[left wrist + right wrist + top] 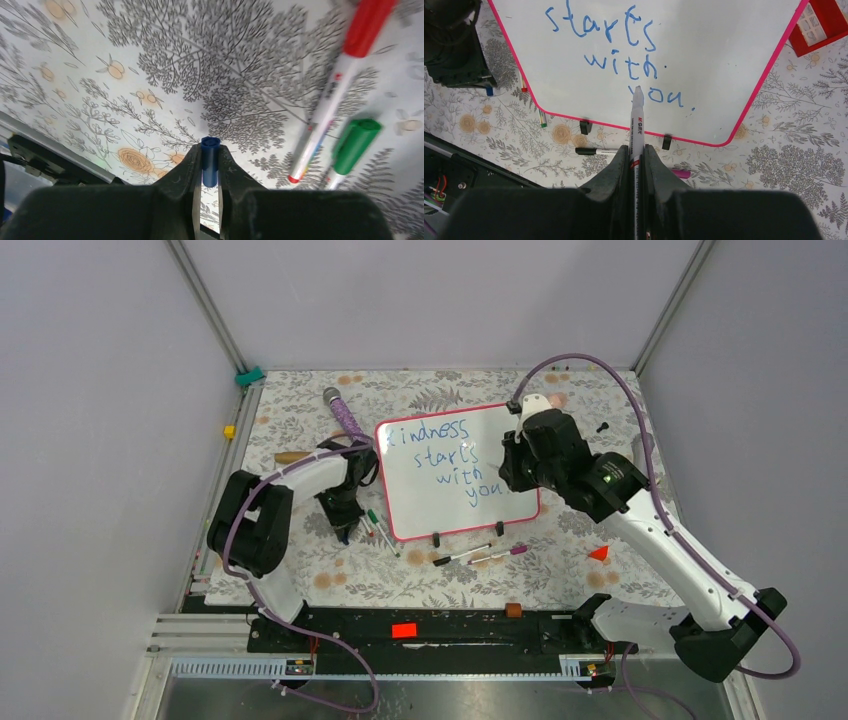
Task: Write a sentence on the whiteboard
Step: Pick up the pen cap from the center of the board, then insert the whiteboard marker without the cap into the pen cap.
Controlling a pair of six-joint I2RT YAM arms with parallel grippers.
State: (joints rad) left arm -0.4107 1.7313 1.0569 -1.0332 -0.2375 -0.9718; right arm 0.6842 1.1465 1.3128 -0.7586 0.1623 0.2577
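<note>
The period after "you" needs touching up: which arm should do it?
Right. Its jaws clamp the uncapped marker, tip over the whiteboard beside that word. The left jaws, off the board, hold only a blue cap.

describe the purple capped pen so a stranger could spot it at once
Start at the whiteboard with blue writing on the floral table. Two pens lie just in front of its near edge. The purple-capped pen is the right-hand one in the top view; the other pen has a black cap.
</note>
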